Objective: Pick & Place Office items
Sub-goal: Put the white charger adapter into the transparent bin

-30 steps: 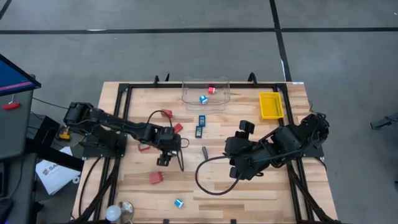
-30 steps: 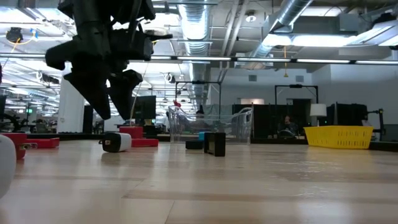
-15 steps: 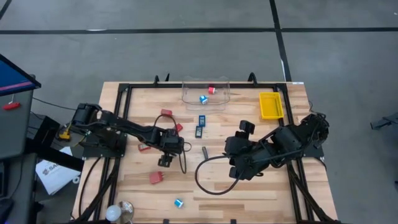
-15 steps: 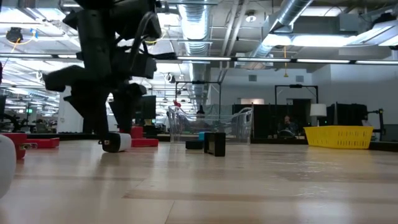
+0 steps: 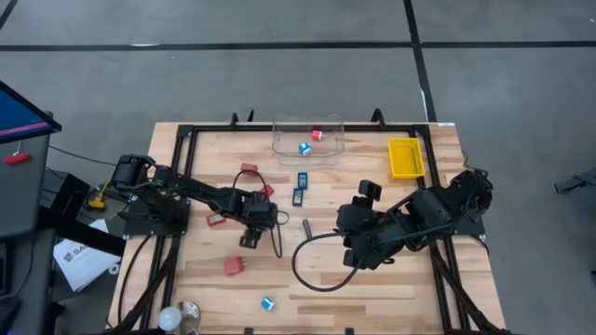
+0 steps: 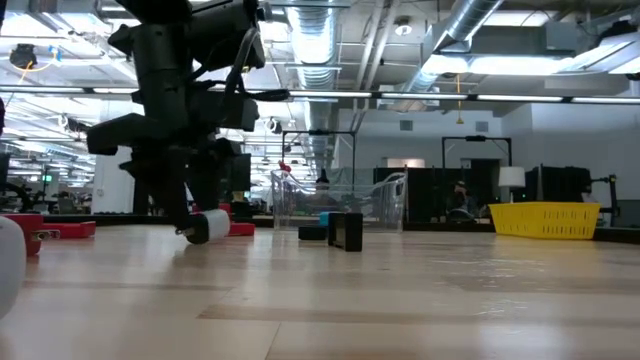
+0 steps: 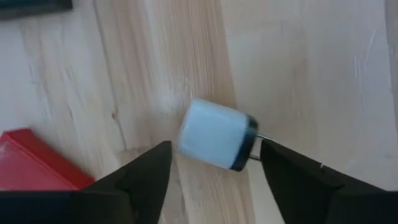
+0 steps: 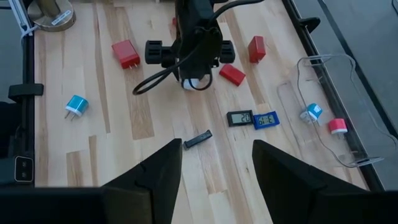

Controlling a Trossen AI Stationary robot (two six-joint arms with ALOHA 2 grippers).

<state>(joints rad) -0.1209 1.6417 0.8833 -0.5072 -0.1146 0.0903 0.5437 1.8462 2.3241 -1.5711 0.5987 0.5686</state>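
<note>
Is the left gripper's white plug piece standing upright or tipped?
Tipped. In the low view the white plug piece leans on the table, between the open jaws of the left gripper.

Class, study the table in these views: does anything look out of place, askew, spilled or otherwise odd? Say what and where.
Nothing looks damaged or spilled. The oddest thing is the small white plug-like piece, which lies tipped on its side between the open fingers of the left gripper. A loose black cable also loops across the table by the right gripper.

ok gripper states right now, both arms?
Left gripper: open, fingers either side of the white plug, not clamped.
Right gripper: open, empty, waiting at mid-table.
</note>
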